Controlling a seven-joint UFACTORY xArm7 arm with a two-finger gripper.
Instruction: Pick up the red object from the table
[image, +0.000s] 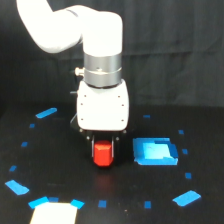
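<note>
The red object (104, 154) is a small red-orange block standing on the black table (55, 165) just left of centre in the exterior view. My gripper (104, 151) hangs straight down over it from the white arm, with its dark fingers (92, 150) on either side of the block and close against it. The block's top is tucked under the gripper body and its lower part shows between the fingers. I cannot tell whether the block rests on the table or is just off it.
A larger flat blue square piece (155, 151) lies just to the exterior view's right of the gripper. Small blue tape marks (46, 113) dot the table around it. A white patch (54, 213) sits at the bottom edge.
</note>
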